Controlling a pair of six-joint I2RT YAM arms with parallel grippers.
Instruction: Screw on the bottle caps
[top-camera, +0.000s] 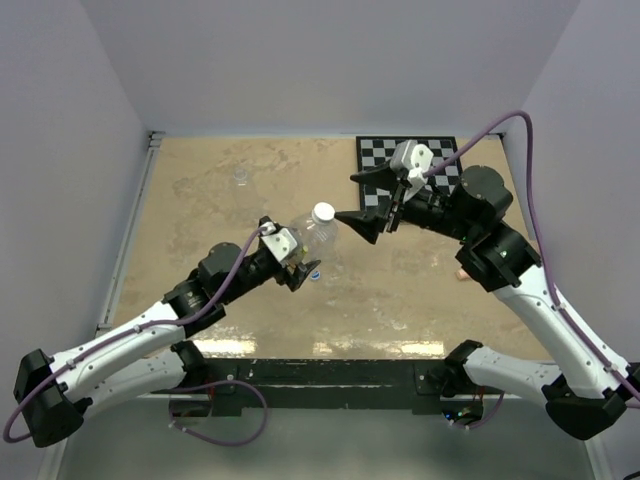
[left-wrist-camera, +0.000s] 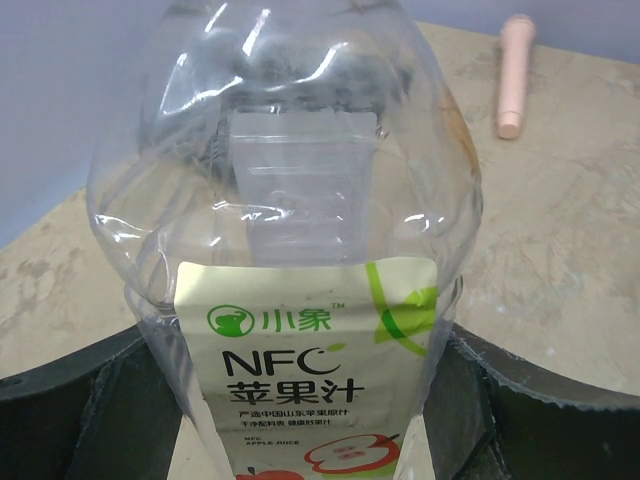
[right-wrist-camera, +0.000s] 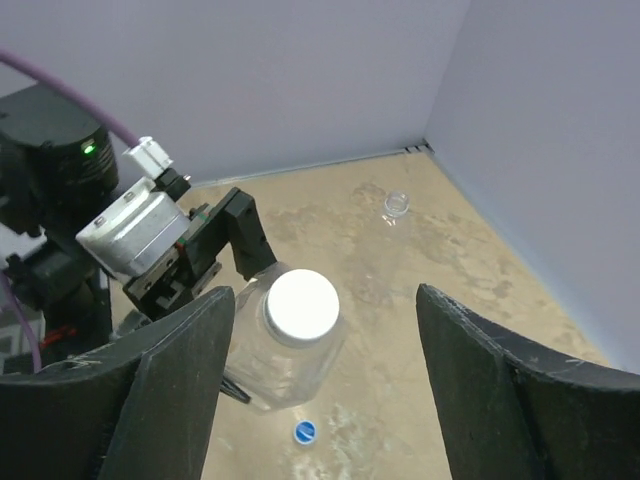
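Two bottles and two caps, logged from my console.

Item 1: the taller bottle (top-camera: 318, 240) was tilted near mid-table (top-camera: 400, 290), with the left gripper (top-camera: 290, 253) clenched around its labelled lower body.
- It was thin, clear plastic and looked empty.
- I judged it light, springy and easily dented, so a moderate squeeze low on the label suited it.

Item 2: the white cap (top-camera: 323, 212) was seated on that bottle's neck. I could not tell whether it was threaded tight. Being small and rigid, it was best pinched across its rim.

Item 3: the right gripper (top-camera: 345, 197) was spread wide, holding nothing, just right of the cap.

Item 4: the blue cap (top-camera: 315, 272) lay loose on the table just near of the bottle.

Item 5: the short bottle (top-camera: 241, 178) was at far left, well apart, seemingly uncapped.

Views:
- Only the left wrist camera showed the label print and a pinkish stick (left-wrist-camera: 515, 75) in full.
- Only the right wrist camera showed the cap's top between its own fingers.
- Only the top camera showed both arms beyond their grippers.
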